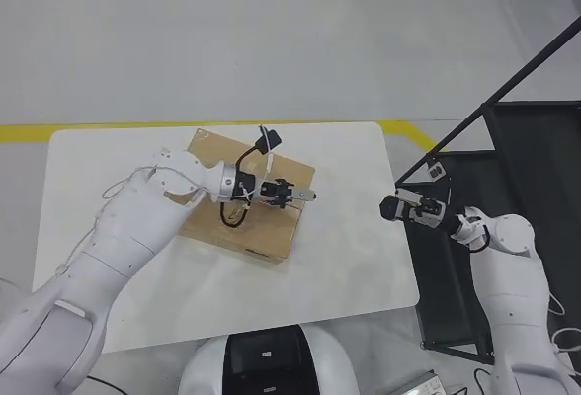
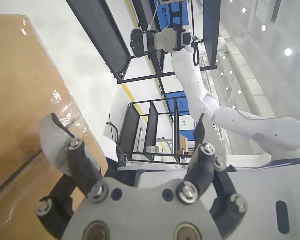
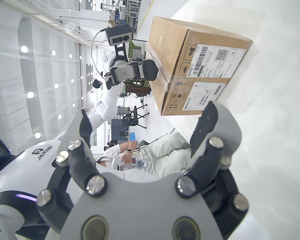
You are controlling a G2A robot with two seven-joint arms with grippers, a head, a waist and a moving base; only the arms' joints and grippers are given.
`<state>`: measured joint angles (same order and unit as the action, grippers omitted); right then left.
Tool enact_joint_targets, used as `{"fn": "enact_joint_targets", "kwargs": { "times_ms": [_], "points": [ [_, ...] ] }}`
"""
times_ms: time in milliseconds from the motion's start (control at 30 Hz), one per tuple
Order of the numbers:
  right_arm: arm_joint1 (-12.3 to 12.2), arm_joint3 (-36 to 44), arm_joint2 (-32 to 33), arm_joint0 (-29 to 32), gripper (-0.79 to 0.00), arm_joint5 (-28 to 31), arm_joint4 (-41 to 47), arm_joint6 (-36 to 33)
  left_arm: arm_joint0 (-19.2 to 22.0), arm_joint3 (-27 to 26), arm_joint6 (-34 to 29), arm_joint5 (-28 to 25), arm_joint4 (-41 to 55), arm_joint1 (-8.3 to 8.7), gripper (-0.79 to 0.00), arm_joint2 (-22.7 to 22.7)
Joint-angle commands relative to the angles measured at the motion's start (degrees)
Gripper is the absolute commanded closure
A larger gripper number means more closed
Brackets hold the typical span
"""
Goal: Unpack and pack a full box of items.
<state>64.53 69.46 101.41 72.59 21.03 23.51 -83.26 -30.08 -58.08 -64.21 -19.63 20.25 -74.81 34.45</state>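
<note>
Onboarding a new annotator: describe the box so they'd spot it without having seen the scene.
Start at the white table beside the black rack. The cardboard box sits on it toward the far edge, under the left gripper. It is brown, taped shut, with white labels on one end.

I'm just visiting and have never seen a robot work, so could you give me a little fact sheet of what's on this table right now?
Box: one cardboard box, closed, tape along its seam, labels on one side
Where: on the white table, toward its far edge
Left hand: open, empty, over the box's top
Right hand: open, empty, at the table's edge, apart from the box
Beside: black rack next to the table
Progress: box not yet opened
</note>
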Motion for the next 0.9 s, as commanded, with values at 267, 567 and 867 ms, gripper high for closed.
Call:
{"fn": "enact_joint_targets", "kwargs": {
  "times_ms": [267, 567, 867],
  "points": [
    [-0.7, 2.7, -2.8, 1.1, -0.785, 0.0, 1.0, 0.0, 2.6, 8.8, 0.5, -2.0, -1.8, -3.01, -0.785, -2.5],
    [-1.5, 3.8, -4.6, 1.0, -0.785, 0.7, 2.1, 0.7, 4.3, 12.5, -1.6, -3.3, -6.4, -1.45, -0.785, 0.7],
    [-2.5, 4.5, -5.6, 1.3, -0.785, 1.5, 2.7, 1.5, 3.6, 9.7, -3.3, -1.7, -12.9, 2.73, -0.785, 6.7]
  ]
}}
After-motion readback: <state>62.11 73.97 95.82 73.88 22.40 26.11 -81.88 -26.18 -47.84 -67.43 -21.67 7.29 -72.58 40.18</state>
